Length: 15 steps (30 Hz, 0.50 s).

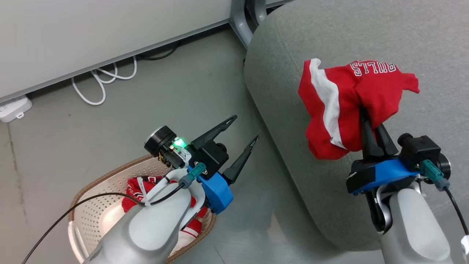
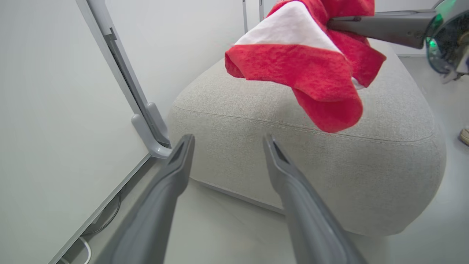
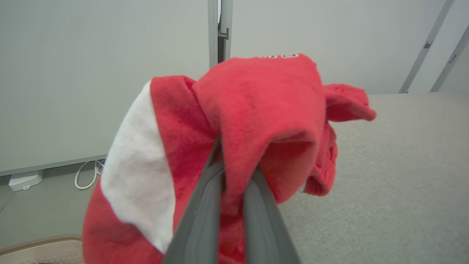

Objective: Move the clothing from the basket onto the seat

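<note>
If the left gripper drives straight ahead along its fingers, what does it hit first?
Probably the rounded side of the seat, below the red garment hanging from the right gripper; depth unclear.

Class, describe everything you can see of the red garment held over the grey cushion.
The bright red soft fabric garment looks fleecy, with a broad white stripe and white BULLS lettering, upside down in the head view. Bunched and drooping in folds, it is pinched by the right claw, shut on it. It hangs above the large grey fabric sofa cushion, seemingly not resting on it.
</note>
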Available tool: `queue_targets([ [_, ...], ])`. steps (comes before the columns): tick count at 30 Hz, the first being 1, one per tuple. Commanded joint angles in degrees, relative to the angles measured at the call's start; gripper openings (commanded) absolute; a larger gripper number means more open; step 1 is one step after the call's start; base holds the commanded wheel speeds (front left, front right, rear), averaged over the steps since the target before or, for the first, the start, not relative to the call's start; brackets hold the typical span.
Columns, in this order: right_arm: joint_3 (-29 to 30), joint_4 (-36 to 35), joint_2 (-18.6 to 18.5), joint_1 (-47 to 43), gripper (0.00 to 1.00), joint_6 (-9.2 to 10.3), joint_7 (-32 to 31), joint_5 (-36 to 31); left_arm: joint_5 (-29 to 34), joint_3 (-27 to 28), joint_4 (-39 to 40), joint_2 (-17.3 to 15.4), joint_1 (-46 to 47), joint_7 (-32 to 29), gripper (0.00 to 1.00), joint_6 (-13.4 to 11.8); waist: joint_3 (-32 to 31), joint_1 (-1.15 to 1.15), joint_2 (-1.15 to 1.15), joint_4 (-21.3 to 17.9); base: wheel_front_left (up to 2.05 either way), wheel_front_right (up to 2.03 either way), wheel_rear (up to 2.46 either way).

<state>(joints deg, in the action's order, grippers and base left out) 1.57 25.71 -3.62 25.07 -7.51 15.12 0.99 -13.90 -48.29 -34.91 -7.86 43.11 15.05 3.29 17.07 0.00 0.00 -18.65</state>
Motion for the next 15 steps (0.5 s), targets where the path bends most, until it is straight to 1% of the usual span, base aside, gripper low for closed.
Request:
queue_targets([
  [1,0.8,-0.6,0.3,-1.0,0.0,0.03,0.1,-0.3,0.2,-0.2,0.2,-0.2,0.3,0.1,1.0,0.2,0.6,0.0,0.0,-1.3,0.0,0.0,0.0],
  [9,2.8,-2.4,0.6,-3.9,0.0,0.03,0.1,-0.5,-0.1,-1.4,0.2,0.1,-0.3,0.1,1.0,0.4,0.8,0.0,0.0,-3.1,0.0,0.0,0.0],
  [15,3.2,-2.8,0.8,-4.3,0.0,0.03,0.1,-0.7,-0.6,-1.8,0.5,0.2,-0.4,0.1,1.0,0.2,0.6,0.0,0.0,-3.2,0.0,0.0,0.0],
])
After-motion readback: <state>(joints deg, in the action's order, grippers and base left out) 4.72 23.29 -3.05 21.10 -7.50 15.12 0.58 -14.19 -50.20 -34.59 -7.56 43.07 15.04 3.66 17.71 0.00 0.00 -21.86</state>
